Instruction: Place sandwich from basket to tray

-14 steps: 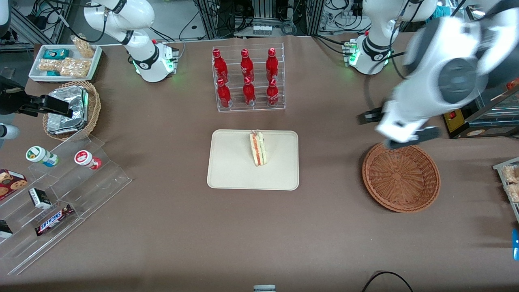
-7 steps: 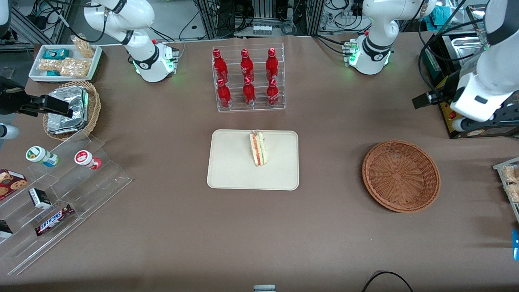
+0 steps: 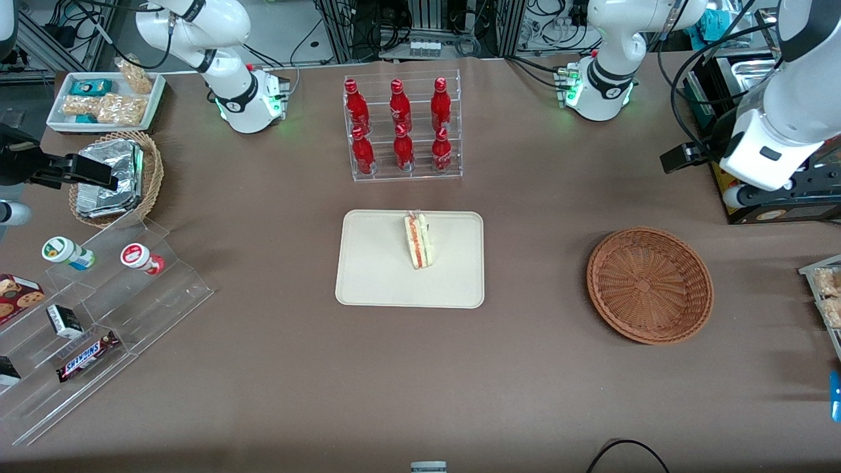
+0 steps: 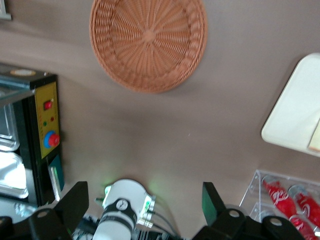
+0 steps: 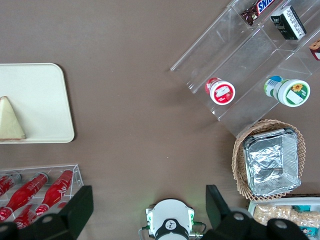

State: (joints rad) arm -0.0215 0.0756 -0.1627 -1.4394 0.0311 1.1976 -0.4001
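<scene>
Brown table [image 3: 276,368] fills the scene, my arm pulled up at the working arm's end. Tray [image 3: 374,276] sits mid-table, nearer the front camera than the clear rack [image 3: 402,172] holding 6 red bottles [image 3: 401,98]. Basket [image 3: 649,285] lies toward the working arm's end, well apart from the tray, nothing in it. Sandwich [image 3: 418,241] stands on its edge on the tray, cut face with red and green layers showing, toward the tray's rack-side edge. My gripper [image 4: 144,210] hangs high above the table near my arm's base, well clear of the basket; fingers [image 4: 75,200] spread wide, holding nothing. Black box with a yellow panel [image 4: 46,122] sits just beside me.
</scene>
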